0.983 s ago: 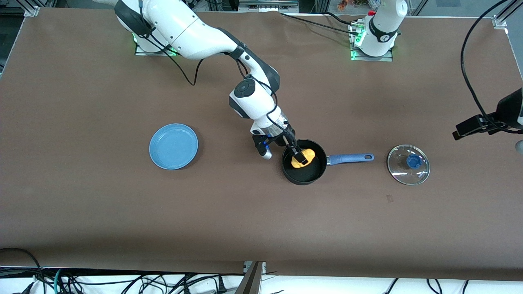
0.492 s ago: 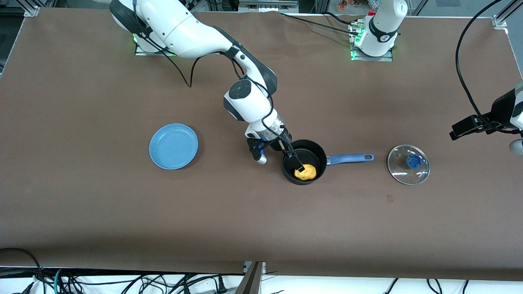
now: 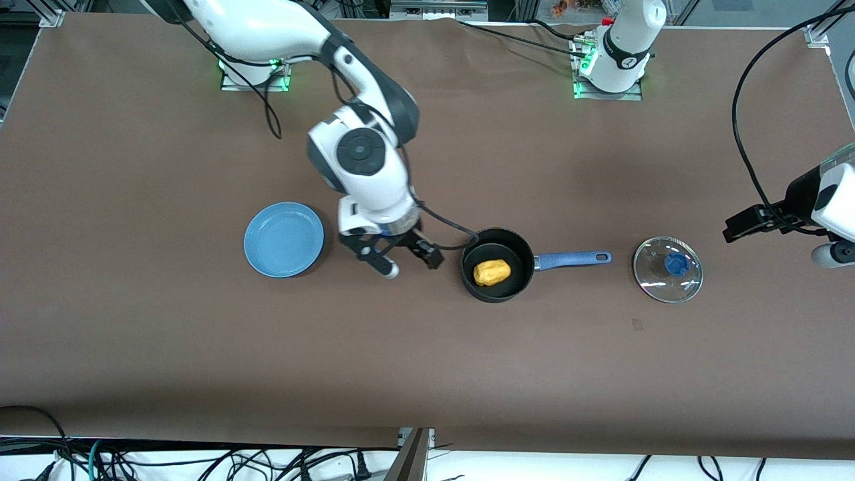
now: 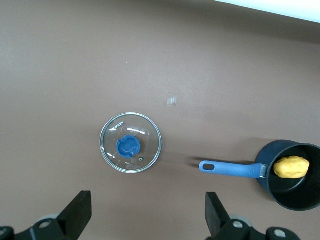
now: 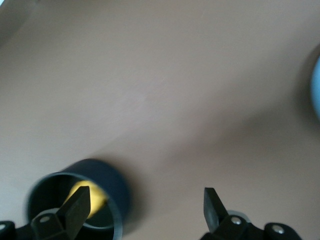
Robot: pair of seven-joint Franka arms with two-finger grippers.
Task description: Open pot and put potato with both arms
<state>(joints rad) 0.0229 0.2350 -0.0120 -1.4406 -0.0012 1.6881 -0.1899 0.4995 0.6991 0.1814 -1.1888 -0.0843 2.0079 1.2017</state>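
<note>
Front view: right gripper [image 3: 399,258] has left the pot [image 3: 497,265] – wide open, empty; potato [image 3: 491,272] apparently resettled inside.

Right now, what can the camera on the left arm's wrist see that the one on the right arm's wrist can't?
Only the left wrist view shows the glass lid lying on the table beside the pot's blue handle, plus the open left gripper above them. Only the right wrist view shows an edge of the blue plate and the open right gripper. Both show the uncovered pot with the potato inside.
</note>
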